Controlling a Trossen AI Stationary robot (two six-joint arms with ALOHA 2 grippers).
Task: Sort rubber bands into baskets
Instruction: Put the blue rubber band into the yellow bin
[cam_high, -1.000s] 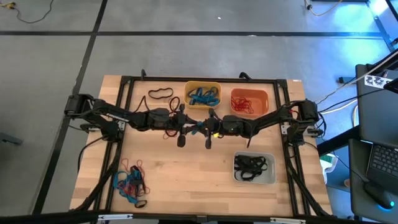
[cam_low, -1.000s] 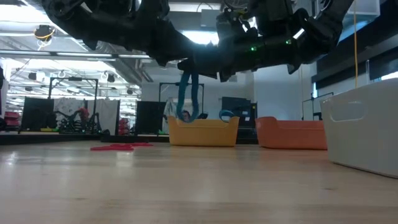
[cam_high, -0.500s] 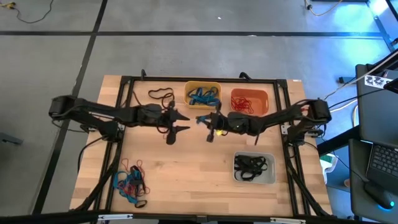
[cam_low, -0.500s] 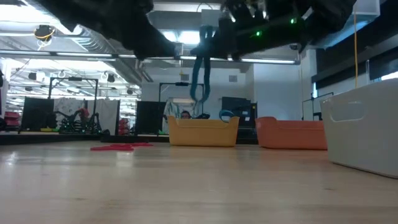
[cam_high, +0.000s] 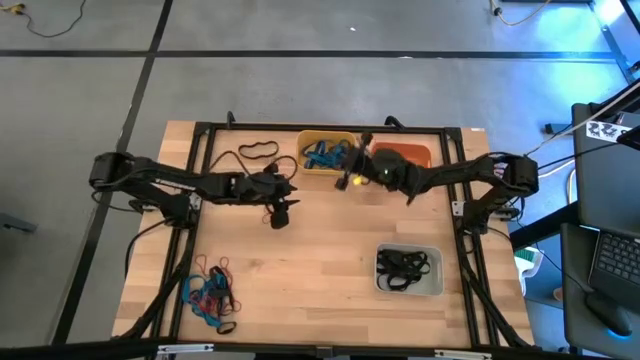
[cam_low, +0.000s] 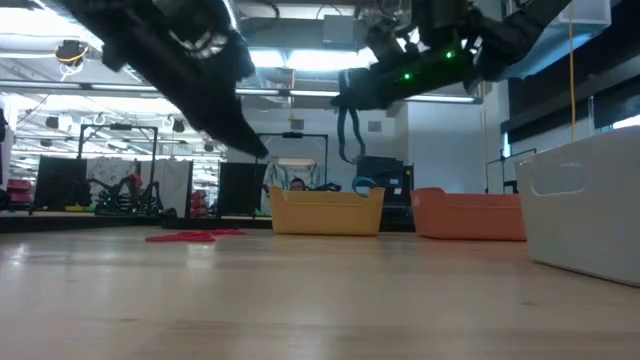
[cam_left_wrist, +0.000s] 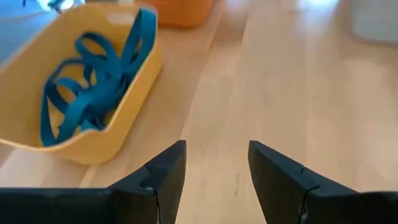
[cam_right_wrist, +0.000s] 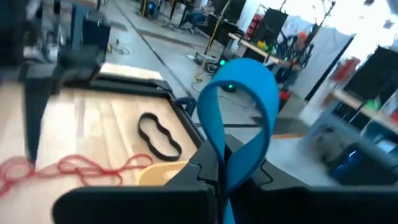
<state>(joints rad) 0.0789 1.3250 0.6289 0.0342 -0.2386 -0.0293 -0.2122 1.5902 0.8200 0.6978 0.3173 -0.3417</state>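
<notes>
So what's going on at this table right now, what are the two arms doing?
The robot is sorting rubber bands by colour. The right gripper is shut on a blue band, holding it up by the yellow basket, which already holds blue ones. The left gripper is open and empty over the table beside that basket. The orange basket holds red bands, the grey basket black ones. A mixed pile remains unsorted near the table's front left.

Bare bench (cam_high: 310, 260) lies open in the middle; the yellow basket (cam_high: 327, 153), orange basket (cam_high: 402, 160) and grey basket (cam_high: 408, 270) block its edges.
</notes>
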